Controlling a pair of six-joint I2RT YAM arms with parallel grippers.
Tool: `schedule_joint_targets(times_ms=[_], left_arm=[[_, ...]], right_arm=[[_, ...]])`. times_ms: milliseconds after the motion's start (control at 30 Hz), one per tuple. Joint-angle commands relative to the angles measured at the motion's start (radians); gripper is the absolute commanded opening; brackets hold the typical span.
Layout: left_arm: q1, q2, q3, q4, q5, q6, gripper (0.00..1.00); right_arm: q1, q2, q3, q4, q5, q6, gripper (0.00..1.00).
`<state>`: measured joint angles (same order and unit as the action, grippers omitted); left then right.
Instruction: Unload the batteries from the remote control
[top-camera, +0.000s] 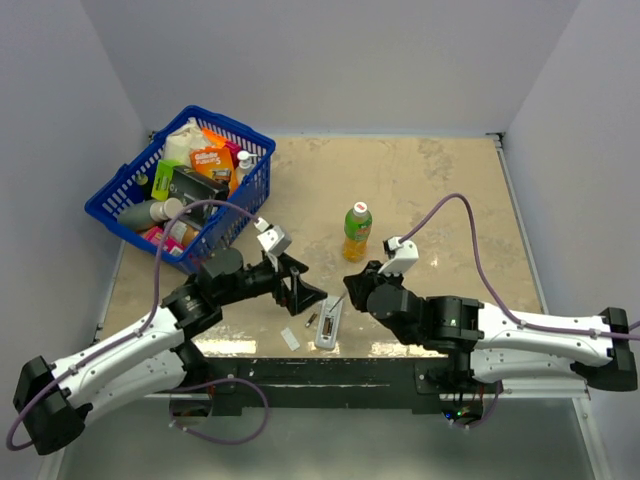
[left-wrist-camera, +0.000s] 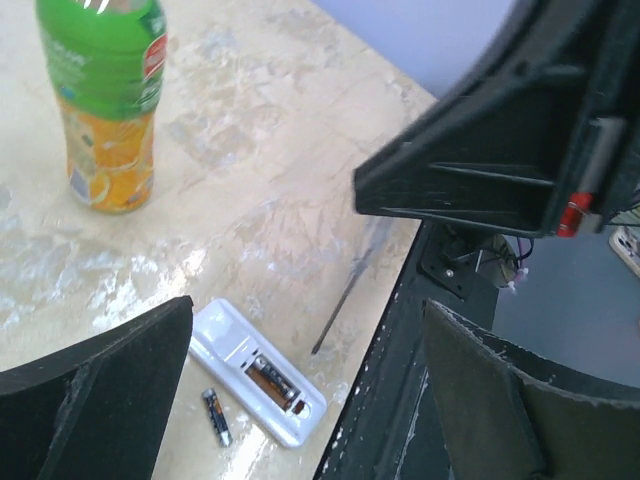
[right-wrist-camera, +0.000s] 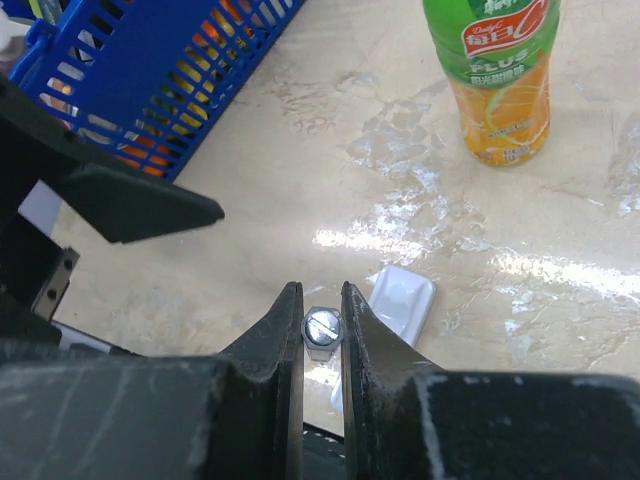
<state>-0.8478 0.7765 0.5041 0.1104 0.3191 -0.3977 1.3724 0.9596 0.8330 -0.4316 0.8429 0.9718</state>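
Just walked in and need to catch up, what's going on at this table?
The right gripper is shut on a long thin grey stick, tip near the slim white plastic remote control. Its recess is open: one small dark battery lies on the beige table beside it, a second battery sits inside. The left gripper hovers open above.

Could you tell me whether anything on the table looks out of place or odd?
The remote lies open by the front edge of the table: one battery lies loose beside it, a second battery sits in its recess, and a small white piece lies apart.
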Motion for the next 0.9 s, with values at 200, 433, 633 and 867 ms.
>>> schedule_joint_targets(times_ms=[200,433,633,867], left_arm=[[0.237,0.254,0.097,-0.147,0.200,-0.119,0.80],[0.276,0.408,0.106,-0.164,0.198,-0.161,0.66],[0.276,0.517,0.128,-0.127,0.244,-0.164,0.60],[0.276,0.547,0.088,-0.074,0.268,-0.148,0.56]], right_arm=[[-0.006,0.082,-0.017,0.104,0.084,-0.111,0.00],[-0.004,0.211,0.092,-0.101,0.093,0.082,0.00],[-0.003,0.214,0.081,-0.174,0.130,0.247,0.00],[0.010,0.272,0.092,-0.225,0.130,0.341,0.00]])
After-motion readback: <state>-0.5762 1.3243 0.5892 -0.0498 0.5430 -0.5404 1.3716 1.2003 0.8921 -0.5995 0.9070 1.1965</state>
